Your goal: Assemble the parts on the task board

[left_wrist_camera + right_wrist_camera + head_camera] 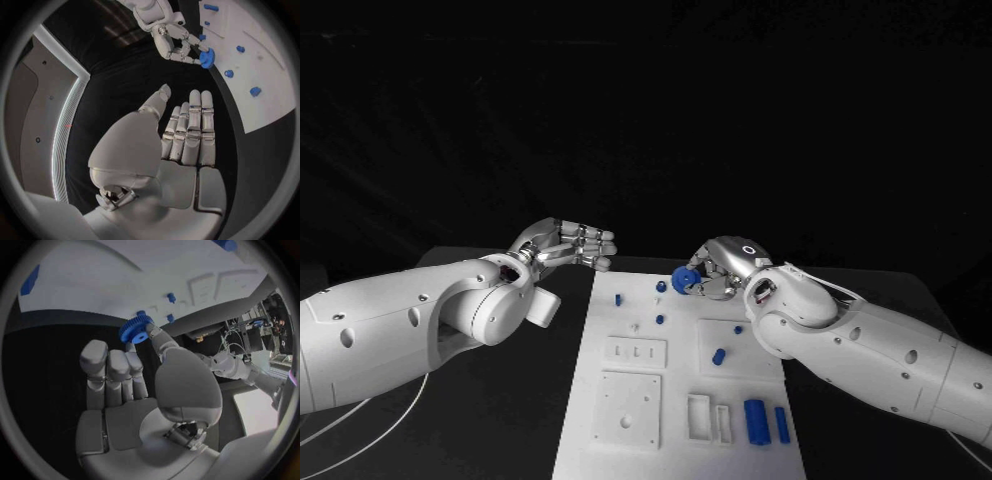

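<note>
The white task board (678,455) lies lengthwise in the middle of the black table. My right hand (723,268) hovers over the board's far right corner and pinches a blue gear (685,280) between its thumb and a finger. The right wrist view shows the gear (134,330) at the fingertips of that hand (131,385); the gear (207,57) also shows in the left wrist view. My left hand (568,245) floats beside the board's far left corner, off the board. Its fingers (190,132) are stretched out and hold nothing. Several small blue parts (659,320) stand on the board.
Two long blue pieces (759,421) lie near the board's near right edge, beside white slotted frames (708,418). White raised blocks (627,405) sit on the board's left half. Thin cables (343,430) run across the table at the near left.
</note>
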{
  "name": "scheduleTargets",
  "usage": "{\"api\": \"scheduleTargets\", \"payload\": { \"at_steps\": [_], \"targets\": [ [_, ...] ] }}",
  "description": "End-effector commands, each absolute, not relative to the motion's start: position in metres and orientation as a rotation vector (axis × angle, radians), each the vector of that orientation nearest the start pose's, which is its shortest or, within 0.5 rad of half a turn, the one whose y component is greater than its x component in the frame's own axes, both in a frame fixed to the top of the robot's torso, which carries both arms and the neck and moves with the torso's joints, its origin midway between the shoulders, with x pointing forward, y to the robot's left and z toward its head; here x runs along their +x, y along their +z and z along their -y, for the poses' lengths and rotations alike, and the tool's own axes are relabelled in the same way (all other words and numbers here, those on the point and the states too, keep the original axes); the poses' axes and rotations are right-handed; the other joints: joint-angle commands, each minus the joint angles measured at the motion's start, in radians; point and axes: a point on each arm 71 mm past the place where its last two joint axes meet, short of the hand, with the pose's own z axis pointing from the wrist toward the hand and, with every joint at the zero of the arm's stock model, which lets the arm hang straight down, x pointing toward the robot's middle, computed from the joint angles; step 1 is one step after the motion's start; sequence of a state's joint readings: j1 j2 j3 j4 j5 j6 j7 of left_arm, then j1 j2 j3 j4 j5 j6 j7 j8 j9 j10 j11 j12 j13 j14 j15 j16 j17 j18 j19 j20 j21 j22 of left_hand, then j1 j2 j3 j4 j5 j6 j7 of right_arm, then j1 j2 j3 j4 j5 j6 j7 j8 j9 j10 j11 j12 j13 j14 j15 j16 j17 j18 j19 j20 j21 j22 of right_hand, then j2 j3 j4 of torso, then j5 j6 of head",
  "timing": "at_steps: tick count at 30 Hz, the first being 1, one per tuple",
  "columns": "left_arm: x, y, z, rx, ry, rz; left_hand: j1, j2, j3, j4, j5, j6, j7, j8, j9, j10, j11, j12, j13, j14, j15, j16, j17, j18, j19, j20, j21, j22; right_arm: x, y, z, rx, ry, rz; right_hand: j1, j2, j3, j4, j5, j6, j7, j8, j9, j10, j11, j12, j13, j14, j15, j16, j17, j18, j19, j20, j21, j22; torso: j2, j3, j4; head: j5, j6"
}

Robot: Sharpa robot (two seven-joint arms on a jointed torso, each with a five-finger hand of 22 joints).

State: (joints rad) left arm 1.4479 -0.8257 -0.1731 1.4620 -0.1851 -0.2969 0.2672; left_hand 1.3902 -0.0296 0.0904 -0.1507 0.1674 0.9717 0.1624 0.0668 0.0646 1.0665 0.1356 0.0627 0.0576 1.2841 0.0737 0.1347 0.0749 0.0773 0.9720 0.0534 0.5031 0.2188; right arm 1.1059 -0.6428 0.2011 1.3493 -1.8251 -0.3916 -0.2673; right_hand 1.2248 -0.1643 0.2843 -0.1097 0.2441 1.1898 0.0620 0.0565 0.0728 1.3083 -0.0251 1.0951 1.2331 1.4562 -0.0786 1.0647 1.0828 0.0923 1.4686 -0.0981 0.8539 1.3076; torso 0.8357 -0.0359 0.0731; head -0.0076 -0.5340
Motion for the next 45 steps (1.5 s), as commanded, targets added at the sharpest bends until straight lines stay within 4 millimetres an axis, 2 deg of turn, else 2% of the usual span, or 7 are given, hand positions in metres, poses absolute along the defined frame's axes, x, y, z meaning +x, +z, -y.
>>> {"api": "scheduleTargets", "payload": {
  "at_steps": [1, 7, 17, 22, 28, 34, 45],
  "targets": [
    [0.521, -0.109, -0.215, -0.783, -1.396, -1.516, 0.007, 0.000, 0.001, -0.008, 0.001, -0.004, 0.000, 0.001, 0.001, -0.005, 0.001, -0.002, 0.001, 0.005, -0.001, -0.001, 0.000, 0.009, -0.007, 0.000, 0.010, 0.002, 0.526, -0.147, 0.151, -0.196, 0.453, -1.352, -0.009, 0.000, 0.005, 0.003, -0.001, 0.007, 0.000, 0.006, 0.000, 0.008, -0.001, -0.003, 0.000, 0.001, -0.006, 0.000, -0.001, -0.007, 0.057, -0.007, 0.001, 0.063, 0.001, 0.0002, -0.0006, 0.003, 0.002],
    [0.521, -0.109, -0.213, -0.781, -1.400, -1.518, 0.007, 0.000, 0.001, -0.008, 0.001, -0.004, 0.000, 0.001, 0.001, -0.005, 0.001, -0.002, 0.001, 0.005, -0.001, -0.001, 0.000, 0.009, -0.007, 0.000, 0.010, 0.002, 0.527, -0.151, 0.135, -0.212, 0.469, -1.359, -0.009, 0.000, 0.005, 0.004, -0.002, 0.005, 0.001, 0.006, -0.001, 0.008, 0.000, -0.003, 0.000, 0.001, -0.006, 0.000, -0.001, -0.007, 0.057, -0.007, 0.000, 0.063, 0.001, -0.0004, 0.0021, 0.000, 0.002],
    [0.521, -0.109, -0.211, -0.779, -1.402, -1.520, 0.007, 0.000, 0.001, -0.008, 0.001, -0.004, 0.000, 0.001, 0.001, -0.005, 0.001, -0.002, 0.001, 0.005, -0.001, -0.001, 0.000, 0.009, -0.007, 0.000, 0.010, 0.002, 0.531, -0.164, 0.120, -0.236, 0.469, -1.385, -0.009, 0.000, 0.005, 0.006, -0.002, 0.002, 0.002, 0.006, -0.001, 0.007, 0.000, -0.005, -0.001, 0.000, -0.006, -0.002, -0.003, -0.007, 0.057, -0.007, -0.002, 0.062, 0.002, -0.0003, 0.0017, 0.007, -0.002],
    [0.522, -0.109, -0.211, -0.779, -1.403, -1.521, 0.007, 0.000, 0.001, -0.008, 0.001, -0.004, 0.000, 0.001, 0.001, -0.005, 0.001, -0.002, 0.001, 0.005, -0.001, -0.001, 0.000, 0.009, -0.007, 0.000, 0.010, 0.002, 0.531, -0.169, 0.115, -0.248, 0.468, -1.395, -0.009, 0.000, 0.005, 0.008, -0.001, 0.000, 0.002, 0.006, -0.001, 0.006, 0.001, -0.006, -0.001, 0.000, -0.006, -0.003, -0.004, -0.006, 0.057, -0.007, -0.004, 0.061, 0.001, 0.0002, 0.0023, 0.009, -0.004],
    [0.522, -0.109, -0.210, -0.778, -1.404, -1.522, 0.007, 0.000, 0.001, -0.008, 0.001, -0.004, 0.000, 0.001, 0.001, -0.005, 0.001, -0.002, 0.001, 0.005, -0.001, -0.001, 0.000, 0.009, -0.007, 0.000, 0.010, 0.002, 0.532, -0.175, 0.110, -0.264, 0.463, -1.399, -0.008, 0.001, 0.006, 0.008, 0.001, 0.000, 0.002, 0.006, -0.002, 0.006, 0.001, -0.006, -0.001, 0.000, -0.006, -0.003, -0.004, -0.006, 0.057, -0.007, -0.004, 0.060, 0.001, 0.0003, 0.0001, 0.012, -0.004],
    [0.522, -0.109, -0.210, -0.777, -1.406, -1.523, 0.007, 0.000, 0.001, -0.008, 0.001, -0.004, 0.000, 0.001, 0.001, -0.005, 0.001, -0.002, 0.001, 0.005, -0.001, -0.001, 0.000, 0.009, -0.007, 0.000, 0.010, 0.002, 0.533, -0.179, 0.107, -0.275, 0.457, -1.408, -0.007, 0.001, 0.010, 0.009, -0.002, -0.001, 0.003, 0.006, -0.002, 0.006, 0.001, -0.006, -0.001, 0.000, -0.006, -0.003, -0.004, -0.005, 0.057, -0.007, -0.007, 0.059, 0.001, 0.0005, 0.0012, 0.012, -0.005],
    [0.522, -0.109, -0.210, -0.777, -1.406, -1.524, 0.007, 0.000, 0.001, -0.008, 0.001, -0.004, 0.000, 0.001, 0.001, -0.005, 0.001, -0.002, 0.001, 0.005, -0.001, -0.001, 0.000, 0.009, -0.007, 0.000, 0.010, 0.002, 0.531, -0.188, 0.102, -0.293, 0.461, -1.430, -0.008, 0.000, 0.010, 0.009, -0.002, -0.001, 0.003, 0.006, -0.002, 0.006, 0.001, -0.007, -0.001, 0.000, -0.006, -0.004, -0.005, -0.005, 0.057, -0.007, -0.007, 0.059, 0.001, 0.0013, -0.0016, 0.016, -0.006]
  ]
}}
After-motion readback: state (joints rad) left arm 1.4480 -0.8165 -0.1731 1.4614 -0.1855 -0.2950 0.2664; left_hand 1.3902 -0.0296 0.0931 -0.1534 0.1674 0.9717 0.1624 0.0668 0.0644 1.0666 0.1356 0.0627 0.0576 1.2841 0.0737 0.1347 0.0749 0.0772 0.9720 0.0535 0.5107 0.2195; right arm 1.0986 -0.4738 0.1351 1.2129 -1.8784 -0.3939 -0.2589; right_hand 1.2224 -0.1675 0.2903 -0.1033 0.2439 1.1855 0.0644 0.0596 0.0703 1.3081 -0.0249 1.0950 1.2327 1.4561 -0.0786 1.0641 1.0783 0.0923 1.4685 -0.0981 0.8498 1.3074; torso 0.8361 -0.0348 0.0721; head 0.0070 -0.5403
